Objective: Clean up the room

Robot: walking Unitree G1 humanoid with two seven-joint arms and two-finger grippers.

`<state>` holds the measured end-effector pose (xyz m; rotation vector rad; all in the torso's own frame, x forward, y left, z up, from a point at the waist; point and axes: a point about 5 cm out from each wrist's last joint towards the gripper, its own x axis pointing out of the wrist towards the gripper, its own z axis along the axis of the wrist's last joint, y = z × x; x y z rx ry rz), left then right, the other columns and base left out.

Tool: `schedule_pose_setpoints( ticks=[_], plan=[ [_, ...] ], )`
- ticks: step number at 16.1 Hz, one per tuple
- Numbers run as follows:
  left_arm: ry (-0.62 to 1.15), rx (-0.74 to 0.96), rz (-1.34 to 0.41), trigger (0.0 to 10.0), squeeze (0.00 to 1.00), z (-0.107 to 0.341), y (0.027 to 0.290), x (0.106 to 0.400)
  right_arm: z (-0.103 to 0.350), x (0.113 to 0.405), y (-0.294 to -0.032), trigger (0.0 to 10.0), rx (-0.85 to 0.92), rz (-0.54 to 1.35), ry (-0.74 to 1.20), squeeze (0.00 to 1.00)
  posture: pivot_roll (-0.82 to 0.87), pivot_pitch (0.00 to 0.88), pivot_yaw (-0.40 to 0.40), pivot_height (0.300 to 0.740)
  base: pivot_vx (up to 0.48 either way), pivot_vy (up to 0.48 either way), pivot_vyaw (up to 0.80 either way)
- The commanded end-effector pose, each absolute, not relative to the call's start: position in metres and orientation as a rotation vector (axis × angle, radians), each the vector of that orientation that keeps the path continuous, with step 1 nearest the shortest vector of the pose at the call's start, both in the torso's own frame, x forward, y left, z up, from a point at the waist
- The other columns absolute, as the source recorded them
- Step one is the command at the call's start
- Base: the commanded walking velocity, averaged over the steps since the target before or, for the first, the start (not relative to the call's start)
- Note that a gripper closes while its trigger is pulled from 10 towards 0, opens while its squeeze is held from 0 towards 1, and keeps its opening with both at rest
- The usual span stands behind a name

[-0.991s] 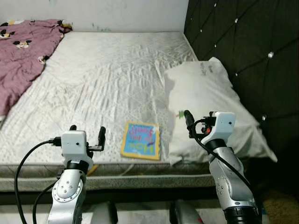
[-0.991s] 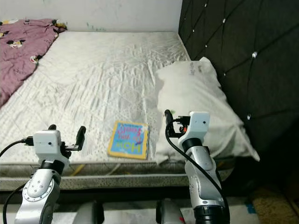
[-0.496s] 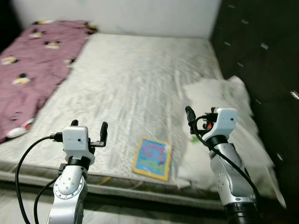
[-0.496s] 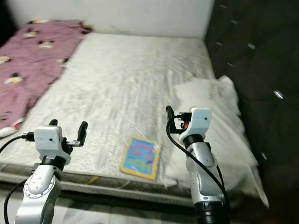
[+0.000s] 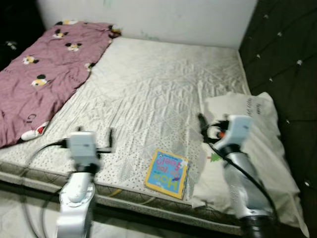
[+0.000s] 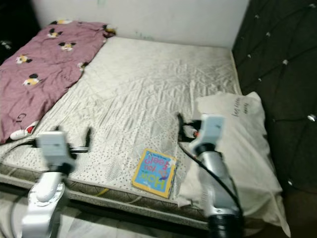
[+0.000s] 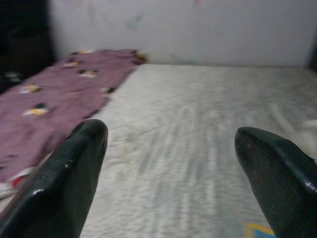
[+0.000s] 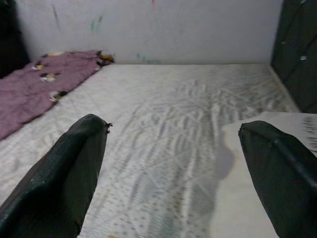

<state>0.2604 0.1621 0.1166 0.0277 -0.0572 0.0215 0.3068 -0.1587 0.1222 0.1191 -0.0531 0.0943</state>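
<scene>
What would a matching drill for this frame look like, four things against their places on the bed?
Things:
1. book
2. pillow
3. blanket
4. left gripper

Places:
A. against the dark headboard, robot's right
B. near the bed's front edge, between the arms
C. over the bed's left side, up to the wall
D. open above the front left of the mattress

Pairs: 1-B, 2-A, 3-C, 4-D

A quilted off-white mattress (image 5: 158, 94) meets a pale painted wall (image 5: 163, 20) at its far end, with a dark tufted button headboard (image 5: 282, 54) along its right side.
</scene>
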Motion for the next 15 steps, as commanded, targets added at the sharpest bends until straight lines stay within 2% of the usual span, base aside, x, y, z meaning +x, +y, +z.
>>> schedule_pose_setpoints(
  ticks=[1,5,14,15],
  plan=[
    [-0.033,0.024,0.04,10.0,0.0,0.1128,0.169,0.2588,0.1228,0.3075,-0.153,10.0,0.127,0.104,-0.055,0.0,-0.06,0.0,0.011,0.74,0.0,0.0,0.0],
    [-0.016,-0.005,0.031,10.0,0.0,0.111,0.1656,0.2577,0.12,0.3066,-0.1558,10.0,0.121,0.079,-0.041,0.0,-0.07,0.0,0.003,0.74,0.0,0.0,0.0],
    [-0.002,-0.026,0.024,10.0,0.0,0.1102,0.1658,0.2555,0.1161,0.304,-0.1571,10.0,0.115,0.079,-0.017,0.0,-0.07,0.0,-0.001,0.74,0.0,0.334,0.0],
    [0.0,-0.028,0.025,10.0,0.0,0.1097,0.1657,0.2553,0.1159,0.304,-0.1568,10.0,0.112,0.083,-0.015,0.0,-0.07,0.0,-0.002,0.74,0.0,0.412,-0.61]
  ],
)
